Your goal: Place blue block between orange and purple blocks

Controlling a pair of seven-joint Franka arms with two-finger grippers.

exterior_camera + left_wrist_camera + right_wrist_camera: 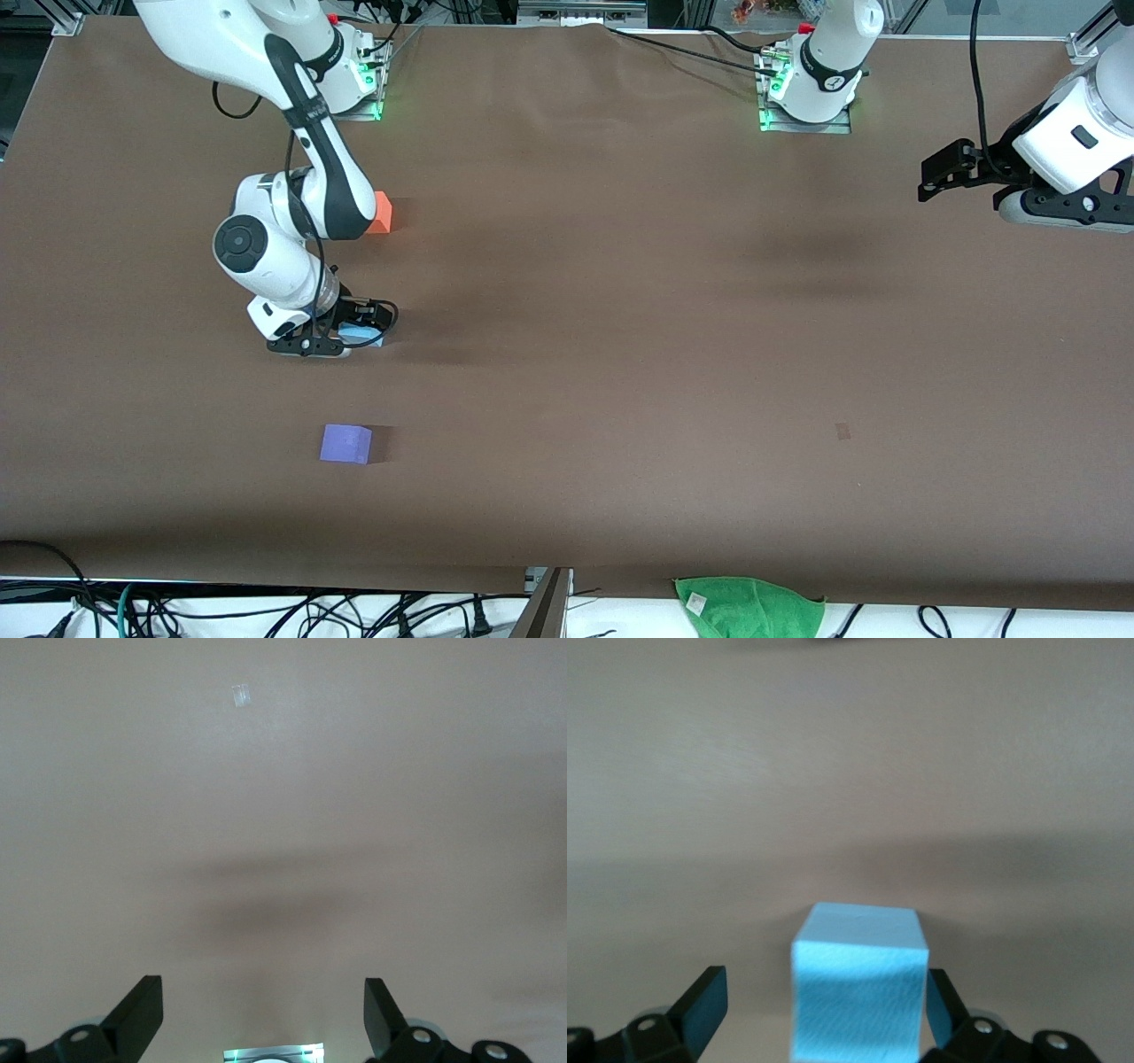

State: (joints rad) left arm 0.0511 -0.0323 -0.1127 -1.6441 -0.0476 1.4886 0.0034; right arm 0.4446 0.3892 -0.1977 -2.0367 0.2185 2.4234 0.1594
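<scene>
Green cloth [749,607]: it lies at the table's edge closest to the front camera, toward the left arm's end, away from the work.
Purple block [345,443]: it sits on the brown table [620,354], the closest of the three cubes to the front camera, toward the right arm's end.
Blue block [858,988]: it rests on the table farther from the camera than the purple block and nearer than the orange one, roughly in line between them. This looks like the goal spot.
Right gripper [341,337]: it is down at the table around the blue block. In the right wrist view the fingers stand apart, one with a clear gap to the cube, the other just beside it. They seem to have let go and hold nothing, probably so the block stays where it was set.
Orange block [381,213]: farthest of the three, partly hidden by the right arm.
Left gripper [943,173]: spread wide and empty, it hangs over bare table at the left arm's end; this arm waits.
</scene>
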